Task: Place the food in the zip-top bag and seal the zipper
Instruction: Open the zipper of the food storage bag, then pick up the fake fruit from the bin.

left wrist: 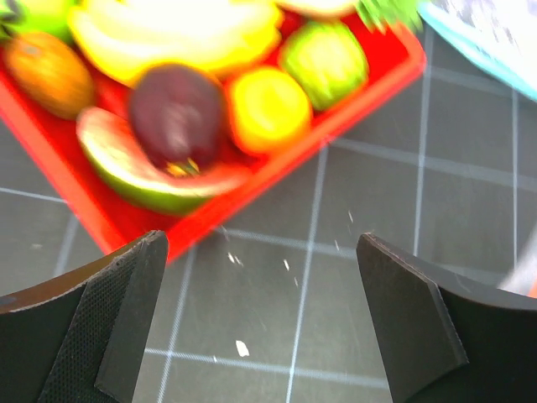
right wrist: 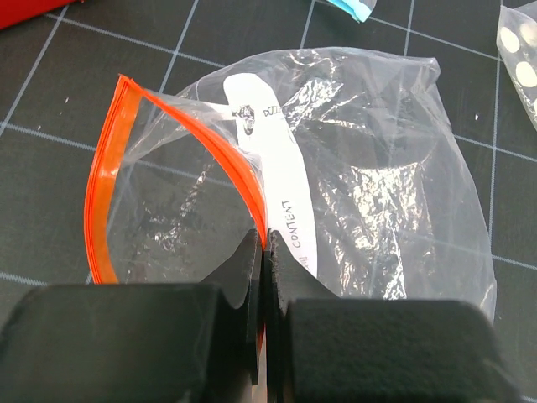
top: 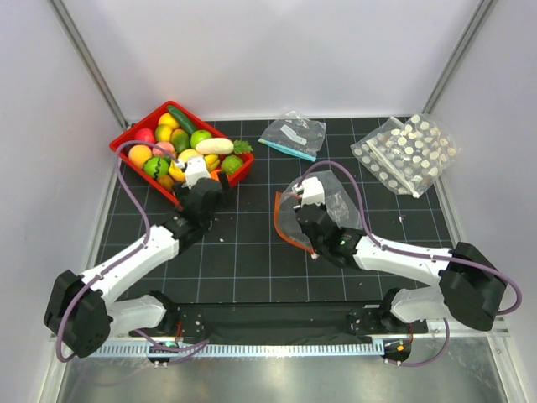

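Observation:
The food (top: 180,144) fills a red tray (top: 126,139) at the back left. In the left wrist view it shows as bananas (left wrist: 176,34), a dark purple fruit (left wrist: 176,109), a watermelon slice (left wrist: 143,175) and a green lime (left wrist: 325,59). My left gripper (top: 200,178) (left wrist: 262,319) hangs wide open over the mat, just short of the tray's near rim (left wrist: 101,220), with nothing between its fingers. The zip-top bag (top: 331,201) (right wrist: 377,185) lies mid-table with its mouth gaping and nothing inside. My right gripper (top: 300,204) (right wrist: 267,243) is shut on the upper orange-red zipper (right wrist: 239,172).
A clear bag with a teal strip (top: 294,134) (left wrist: 495,34) lies behind the zip-top bag. A white-dotted bag (top: 407,151) (right wrist: 520,50) sits at the back right. Grey walls close in the black grid mat (top: 243,252) on both sides.

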Robot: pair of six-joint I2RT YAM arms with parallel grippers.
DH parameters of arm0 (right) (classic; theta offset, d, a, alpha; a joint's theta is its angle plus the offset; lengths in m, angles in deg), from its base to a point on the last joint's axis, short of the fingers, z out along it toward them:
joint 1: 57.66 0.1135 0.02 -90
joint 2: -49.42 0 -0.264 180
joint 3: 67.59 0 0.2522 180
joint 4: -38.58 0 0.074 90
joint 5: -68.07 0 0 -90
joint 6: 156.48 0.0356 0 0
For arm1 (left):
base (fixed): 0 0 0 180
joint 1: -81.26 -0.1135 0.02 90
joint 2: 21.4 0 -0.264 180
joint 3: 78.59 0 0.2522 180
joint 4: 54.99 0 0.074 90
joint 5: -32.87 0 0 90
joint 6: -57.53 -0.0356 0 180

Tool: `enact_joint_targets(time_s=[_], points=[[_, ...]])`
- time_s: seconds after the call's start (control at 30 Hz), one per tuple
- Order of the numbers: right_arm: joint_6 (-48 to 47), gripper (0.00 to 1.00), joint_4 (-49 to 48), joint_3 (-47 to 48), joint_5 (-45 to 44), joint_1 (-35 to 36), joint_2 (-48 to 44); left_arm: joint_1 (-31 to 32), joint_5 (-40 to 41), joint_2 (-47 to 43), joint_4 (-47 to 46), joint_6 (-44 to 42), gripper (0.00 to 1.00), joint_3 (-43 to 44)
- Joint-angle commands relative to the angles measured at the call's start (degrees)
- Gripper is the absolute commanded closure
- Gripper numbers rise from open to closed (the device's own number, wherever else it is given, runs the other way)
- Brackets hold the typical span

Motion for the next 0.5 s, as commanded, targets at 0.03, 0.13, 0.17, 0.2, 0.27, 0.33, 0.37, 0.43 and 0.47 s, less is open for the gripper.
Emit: enact_joint_targets(time_s=[0.03, 0.13, 0.17, 0.2, 0.27, 0.33, 0.37, 0.43, 0.47], points=[[1.56, 0.99, -5.07, 0.54, -3.71, -0.15, 1.87, -5.02, 5.92, 3.49, 7.75, 3.19, 0.00, 6.49], [1.48, 0.99, -6.30, -0.25, -4.33, -0.15, 2.22, -10.21, -0.23, 7.80, 9.43, 4.25, 0.00, 9.13], [1.39, 0.99, -6.47, -0.33, -4.42, -0.15, 2.22, -11.00, -0.68, 9.03, 9.96, 4.25, 0.00, 10.97], [1.47, 0.99, -6.47, -0.42, -4.51, -0.15, 2.14, -11.44, -0.33, 12.17, 10.32, 3.99, 0.00, 11.94], [1.47, 0.99, -6.47, -0.60, -4.51, -0.14, 1.70, -12.76, 0.81, 15.53, 11.72, 3.46, 0.00, 15.10], [1.47, 0.99, -6.82, -0.95, -4.60, -0.14, 0.82, -13.99, 1.69, 21.06, 12.43, 3.11, 0.00, 17.91], [1.48, 0.99, -7.09, -1.12, -4.42, -0.15, 0.56, -14.34, 1.69, 23.08, 12.52, 3.02, 0.00, 18.62], [1.30, 0.99, -7.53, -1.83, -4.33, -0.15, 0.03, -15.05, 0.73, 27.57, 12.43, 2.76, 0.00, 20.55], [1.21, 0.99, -7.62, -2.09, -4.33, -0.15, -0.50, -15.57, 0.46, 28.89, 12.43, 2.49, 0.00, 21.26]])
